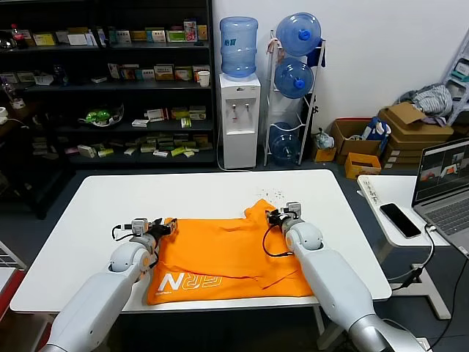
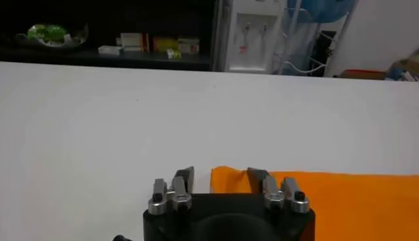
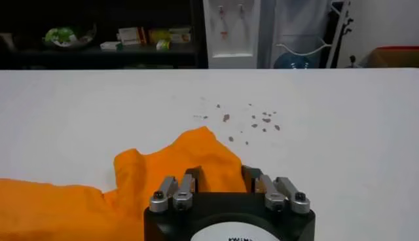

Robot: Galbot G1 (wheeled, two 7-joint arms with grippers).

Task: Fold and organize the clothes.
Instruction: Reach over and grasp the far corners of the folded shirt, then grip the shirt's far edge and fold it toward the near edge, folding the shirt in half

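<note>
The bright orange T-shirt [image 1: 227,257] lies partly folded on the white table [image 1: 88,220], with white lettering at its front left. My left gripper [image 1: 168,225] sits at the shirt's far left corner. In the left wrist view [image 2: 221,174] it is open, with the orange corner [image 2: 229,178] between the jaws. My right gripper [image 1: 274,216] sits at the shirt's far right, by a raised sleeve. In the right wrist view [image 3: 224,173] it is open, with the bunched orange cloth [image 3: 177,160] lying between the jaws.
Small dark specks [image 1: 275,193] lie on the table beyond the right gripper. A side table on the right holds a phone [image 1: 400,219], a laptop [image 1: 443,176] and a power strip [image 1: 370,192]. Shelves, a water dispenser [image 1: 239,117] and boxes with a grey cloth heap [image 1: 429,99] stand behind.
</note>
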